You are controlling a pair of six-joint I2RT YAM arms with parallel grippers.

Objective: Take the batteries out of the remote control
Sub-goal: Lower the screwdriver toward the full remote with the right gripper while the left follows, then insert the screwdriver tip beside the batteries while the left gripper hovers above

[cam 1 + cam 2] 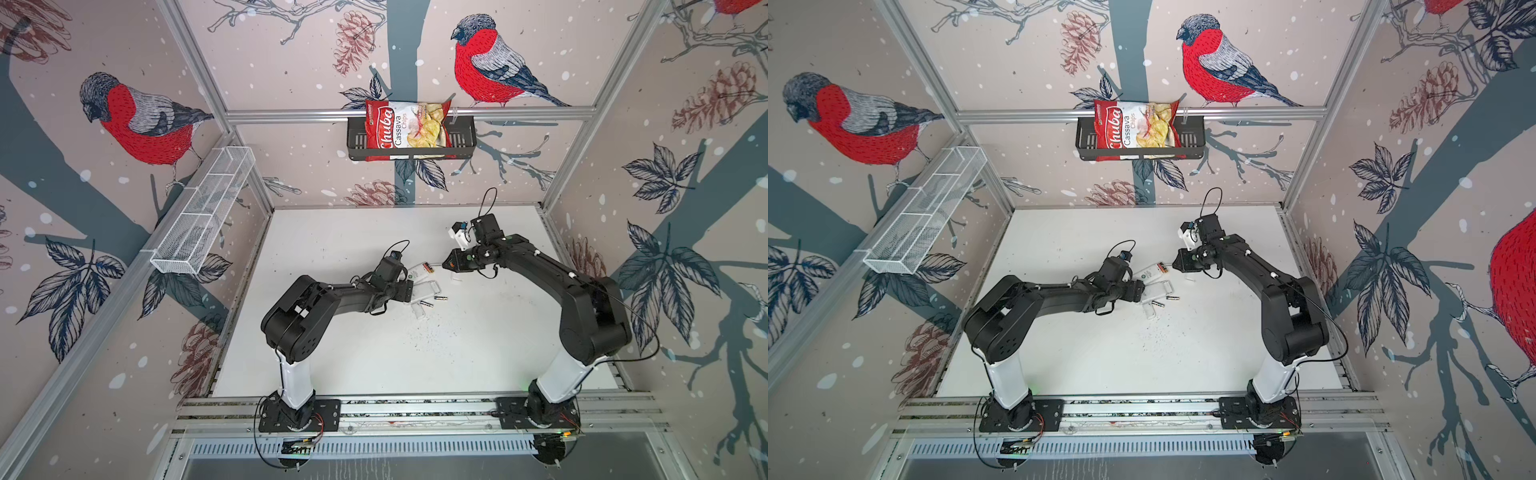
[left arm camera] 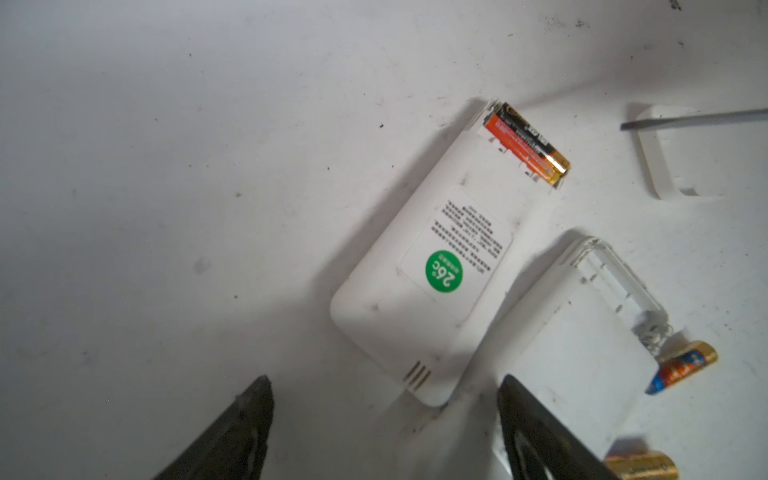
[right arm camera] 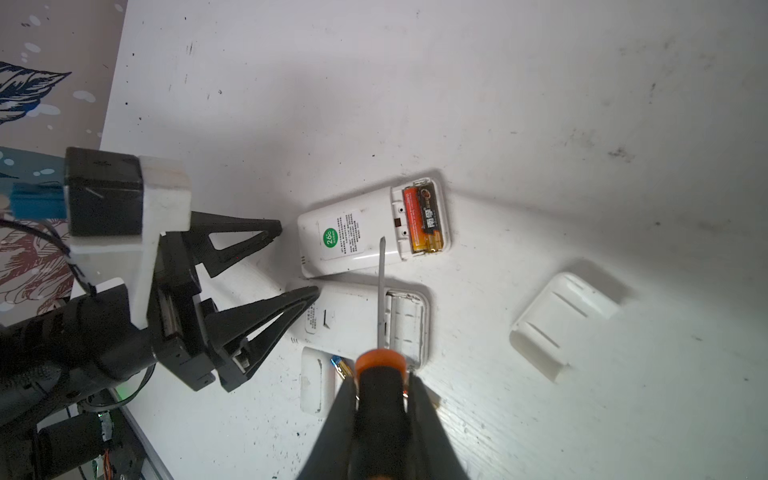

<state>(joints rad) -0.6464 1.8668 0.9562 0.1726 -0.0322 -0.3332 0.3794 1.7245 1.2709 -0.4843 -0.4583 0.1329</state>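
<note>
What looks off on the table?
Black specks are strewn over the table near the remotes. Two covers and two batteries lie loose around the emptied remote; the stickered remote holds another pair.

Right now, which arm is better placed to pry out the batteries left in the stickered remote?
Right: the right gripper is shut on the screwdriver, tip near those batteries. The left gripper is open at the remote's opposite end.

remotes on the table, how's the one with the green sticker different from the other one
The stickered remote holds two batteries in its bay; the plain remote has an empty bay. The stickered remote bears a round green sticker; none shows on the plain remote. Both are white, lie back-up, bays uncovered.
</note>
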